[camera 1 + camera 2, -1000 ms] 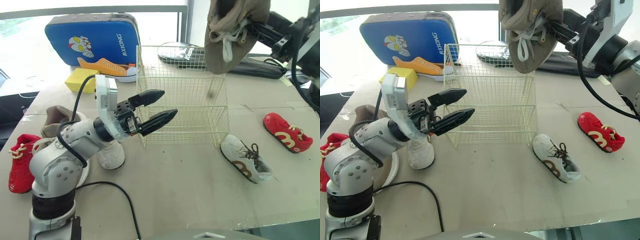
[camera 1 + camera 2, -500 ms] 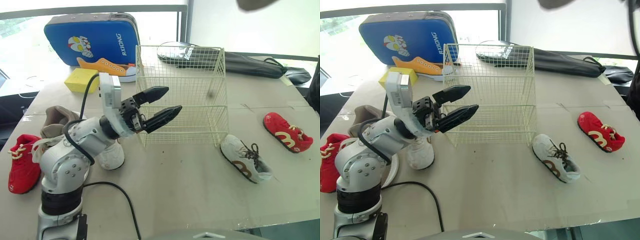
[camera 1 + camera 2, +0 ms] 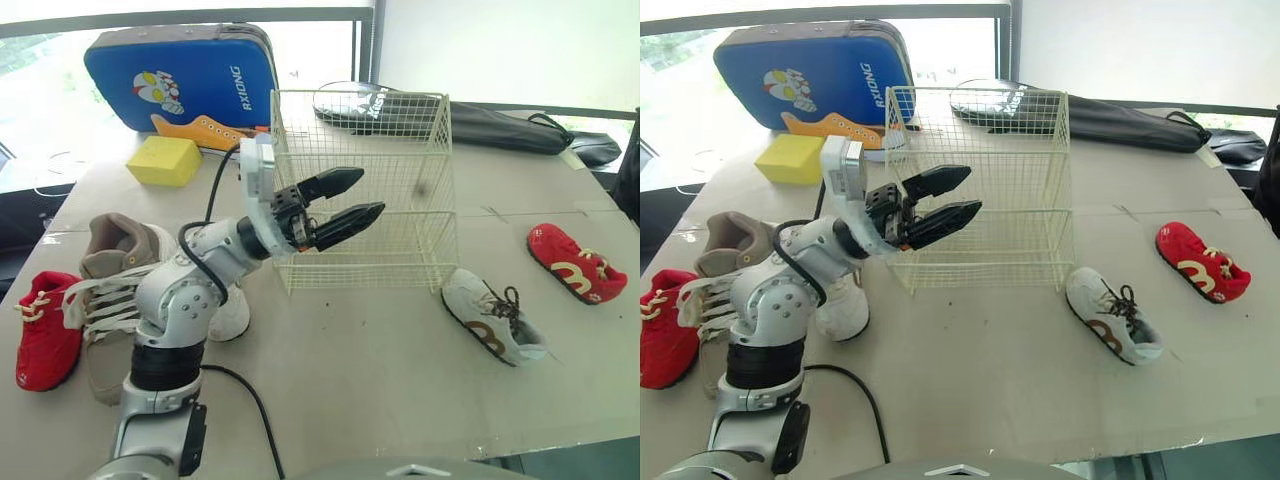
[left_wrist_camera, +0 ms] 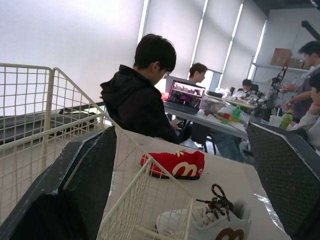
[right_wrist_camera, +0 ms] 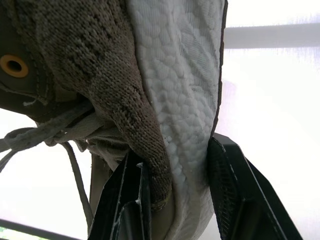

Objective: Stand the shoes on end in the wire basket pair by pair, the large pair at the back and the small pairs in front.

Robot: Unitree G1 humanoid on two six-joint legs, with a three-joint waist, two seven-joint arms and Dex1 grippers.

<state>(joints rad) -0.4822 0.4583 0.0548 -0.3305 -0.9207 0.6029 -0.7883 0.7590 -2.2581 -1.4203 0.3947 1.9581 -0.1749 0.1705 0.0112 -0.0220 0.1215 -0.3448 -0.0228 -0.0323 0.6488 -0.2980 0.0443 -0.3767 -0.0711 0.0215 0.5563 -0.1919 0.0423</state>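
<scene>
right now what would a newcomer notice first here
The empty wire basket in the middle, with the left gripper poised at its front left corner, jaws open. The right gripper has its jaws clamped on a big brown shoe. A red shoe and a white shoe lie loose right of the basket.

The left gripper has shifted slightly right, its open jaws now at the wire basket's front-left corner. The right gripper has carried the brown shoe up from the upper right.
</scene>
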